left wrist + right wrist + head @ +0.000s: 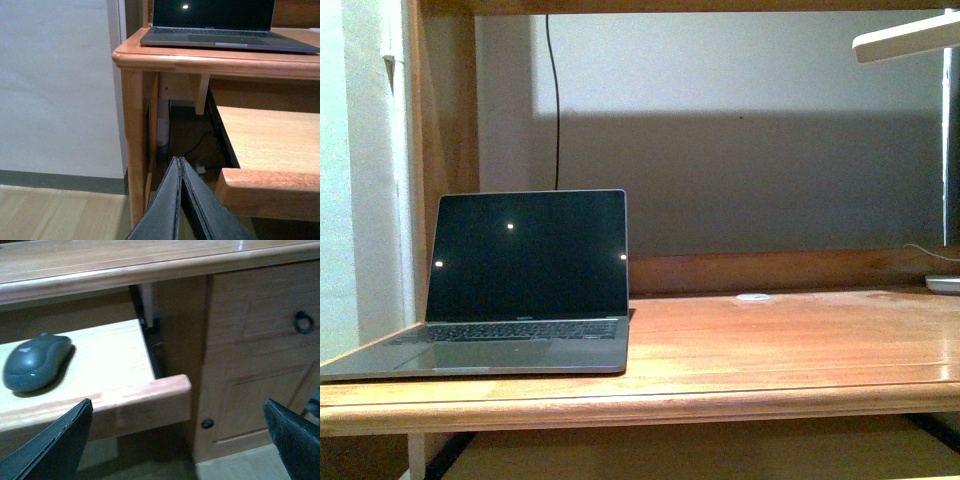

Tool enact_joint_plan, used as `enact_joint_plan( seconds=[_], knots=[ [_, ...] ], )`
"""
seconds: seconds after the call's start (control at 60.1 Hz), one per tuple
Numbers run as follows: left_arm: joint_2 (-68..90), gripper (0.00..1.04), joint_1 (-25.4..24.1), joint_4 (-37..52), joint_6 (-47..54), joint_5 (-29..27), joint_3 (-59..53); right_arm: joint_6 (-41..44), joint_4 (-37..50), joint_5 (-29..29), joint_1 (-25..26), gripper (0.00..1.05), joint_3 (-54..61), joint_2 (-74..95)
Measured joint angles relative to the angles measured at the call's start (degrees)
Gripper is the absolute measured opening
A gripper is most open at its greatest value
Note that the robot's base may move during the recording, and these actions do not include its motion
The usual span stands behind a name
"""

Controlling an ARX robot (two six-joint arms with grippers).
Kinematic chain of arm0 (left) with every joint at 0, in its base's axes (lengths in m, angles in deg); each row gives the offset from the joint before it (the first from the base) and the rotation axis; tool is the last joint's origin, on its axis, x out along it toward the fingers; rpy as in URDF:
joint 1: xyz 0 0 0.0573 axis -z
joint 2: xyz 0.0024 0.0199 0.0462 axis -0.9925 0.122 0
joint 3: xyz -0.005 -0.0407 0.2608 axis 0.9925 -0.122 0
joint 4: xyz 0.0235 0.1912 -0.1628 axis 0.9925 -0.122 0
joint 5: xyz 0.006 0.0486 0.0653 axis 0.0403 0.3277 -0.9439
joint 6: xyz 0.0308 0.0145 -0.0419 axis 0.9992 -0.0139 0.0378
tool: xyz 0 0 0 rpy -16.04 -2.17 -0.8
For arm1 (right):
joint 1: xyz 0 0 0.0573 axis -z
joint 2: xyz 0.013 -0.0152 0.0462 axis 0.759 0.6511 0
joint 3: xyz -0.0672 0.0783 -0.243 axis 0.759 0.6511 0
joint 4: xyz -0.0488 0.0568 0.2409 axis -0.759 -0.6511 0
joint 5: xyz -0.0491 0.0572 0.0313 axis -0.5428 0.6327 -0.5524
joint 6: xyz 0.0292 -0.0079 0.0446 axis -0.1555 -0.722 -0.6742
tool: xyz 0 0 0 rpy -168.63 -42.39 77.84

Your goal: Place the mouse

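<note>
Mouse (36, 362) lies on pull-out shelf (120, 360) under worktop (770, 345), not up beside laptop (525, 280). Right tool (177, 402) spread wide, empty, facing shelf front, mouse off to 1 side; likely lining up for pickup. Left tool (180, 165) closed tight, holding nothing, low beside leg (134, 150), probably kept clear.

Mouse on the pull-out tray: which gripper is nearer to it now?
Right. The open right gripper hangs just before the tray edge, the mouse close beyond. The shut left gripper sits low by a desk leg, mouse outside its view.
</note>
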Motion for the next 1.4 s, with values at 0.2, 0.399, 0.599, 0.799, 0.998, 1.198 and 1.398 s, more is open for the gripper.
enact_joint_plan(
  seconds=[0.2, 0.399, 0.599, 0.799, 0.998, 1.198, 1.398],
  knots=[
    [-0.04, 0.03, 0.0, 0.0, 0.0, -0.02, 0.0, -1.29, 15.37, -6.78, -9.79, 1.04, -10.16, 23.91],
    [-0.04, 0.14, 0.0, 0.0, 0.0, -0.02, 0.0, 0.98, 24.9, -9.44, -16.0, 1.04, -19.93, 46.38],
    [-0.04, 0.46, 0.0, 0.0, 0.0, -0.02, 0.0, 4.87, 24.68, -12.96, -19.3, 1.04, -24.13, 56.37],
    [-0.04, 0.77, 0.0, 0.0, 0.0, -0.02, 0.0, 8.07, 22.14, -16.48, -20.55, 1.04, -26.47, 61.35],
    [-0.04, 0.98, 0.0, 0.0, 0.09, -0.02, 0.0, 8.59, 19.85, -17.77, -21.57, 1.04, -28.79, 64.11],
    [-0.04, 0.97, 0.0, 0.0, 0.09, -0.02, 0.0, 7.85, 15.87, -17.92, -22.49, 1.04, -31.1, 66.34],
    [-0.04, 0.97, 0.0, 0.0, 0.09, -0.02, 0.0, 7.23, 12.94, -17.68, -23.04, 1.04, -33.22, 68.24]
  ],
)
